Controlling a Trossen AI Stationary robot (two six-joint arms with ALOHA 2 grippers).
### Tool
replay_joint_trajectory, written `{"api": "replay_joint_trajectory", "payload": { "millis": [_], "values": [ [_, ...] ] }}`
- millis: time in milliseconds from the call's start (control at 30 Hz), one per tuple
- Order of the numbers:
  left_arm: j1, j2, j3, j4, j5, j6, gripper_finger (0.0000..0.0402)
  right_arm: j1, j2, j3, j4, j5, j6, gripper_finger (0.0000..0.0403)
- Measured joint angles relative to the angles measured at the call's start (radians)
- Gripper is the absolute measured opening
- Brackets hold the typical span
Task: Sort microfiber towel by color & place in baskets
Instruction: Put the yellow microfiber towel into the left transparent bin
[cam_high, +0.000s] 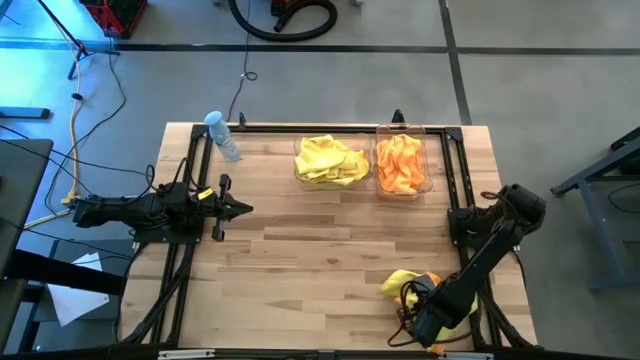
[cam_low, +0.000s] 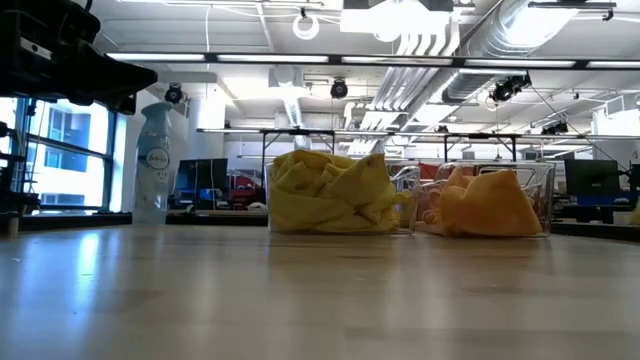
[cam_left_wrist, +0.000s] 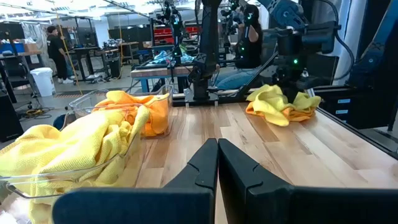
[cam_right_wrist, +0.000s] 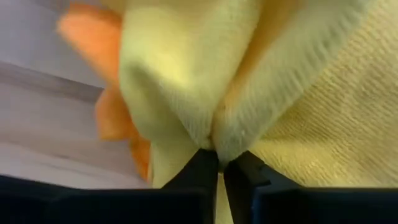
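Observation:
A loose pile of a yellow towel (cam_high: 400, 282) and an orange towel (cam_high: 430, 278) lies on the table near its front right. My right gripper (cam_high: 425, 295) is down on this pile, shut on the yellow towel (cam_right_wrist: 186, 74); the orange one (cam_right_wrist: 112, 118) shows beside and under it. Two clear baskets stand at the far edge: one (cam_high: 330, 160) holds yellow towels, the other (cam_high: 402, 165) orange towels. My left gripper (cam_high: 238, 208) is shut and empty, hovering over the table's left side. My right gripper pinches a raised fold of the yellow towel (cam_right_wrist: 214, 140) between its two fingertips (cam_right_wrist: 199, 165). The fingers come from above, slanting down toward the table. The rest of the towel lies rumpled on the table (cam_left_wrist: 283, 102) with the orange towel.
A spray bottle (cam_high: 222, 135) with a pale blue cap stands at the far left corner. Black frame rails (cam_high: 455, 170) run along the table's left, right and far sides. Bare wood (cam_high: 320, 250) lies between the two arms. A person (cam_left_wrist: 56, 53) stands in the room beyond.

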Motion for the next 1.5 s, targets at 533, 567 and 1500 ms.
{"api": "replay_joint_trajectory", "payload": {
  "millis": [533, 567, 1500],
  "values": [
    [0.0, 0.0, 0.0, 0.0, 0.0, 0.0, 0.0, 0.0, -0.19, 0.274, -0.477, 0.407, -0.021, 0.0003],
    [0.0, 0.0, 0.0, 0.0, 0.0, 0.0, 0.0, 0.0, -0.19, 0.305, -0.52, 0.458, -0.034, 0.0003],
    [0.0, 0.0, 0.0, 0.0, 0.0, 0.0, 0.0, -0.874, -0.207, 0.782, -0.242, 0.798, -1.51, 0.0]
  ]
}}
